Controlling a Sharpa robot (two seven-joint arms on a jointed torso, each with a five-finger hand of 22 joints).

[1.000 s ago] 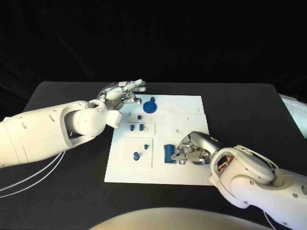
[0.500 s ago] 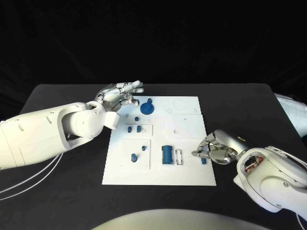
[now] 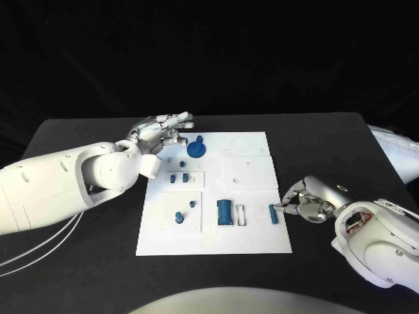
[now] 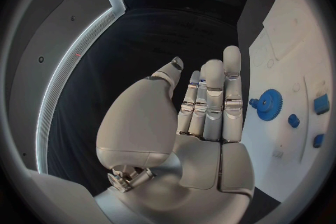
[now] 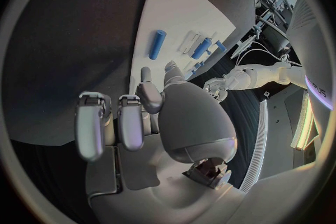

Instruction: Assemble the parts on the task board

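The white task board (image 3: 247, 235) lies mid-table. At its far end is a blue gear (image 3: 197, 149), also seen in the left wrist view as the gear (image 4: 267, 105). A long blue block (image 3: 226, 210) stands near the board's middle front. A short blue cylinder (image 3: 273, 214) lies near the right edge, loose on the board (image 5: 175, 11) as the cylinder (image 5: 157, 43). My right hand (image 3: 309, 203) hovers just off that edge, fingertips close to the cylinder, holding nothing. My left hand (image 3: 162, 131) floats over the far-left corner, fingers straight and together, empty.
Small blue pieces (image 3: 179, 176) sit in the left middle plate, and two more (image 3: 179, 217) in the front-left plate. A white bag (image 3: 403, 154) lies at the table's right edge. Black table (image 3: 87, 150) surrounds the board.
My right hand has drawn back from the blue block to the board's right edge, and the short cylinder now lies free beside it. The left hand has barely moved.
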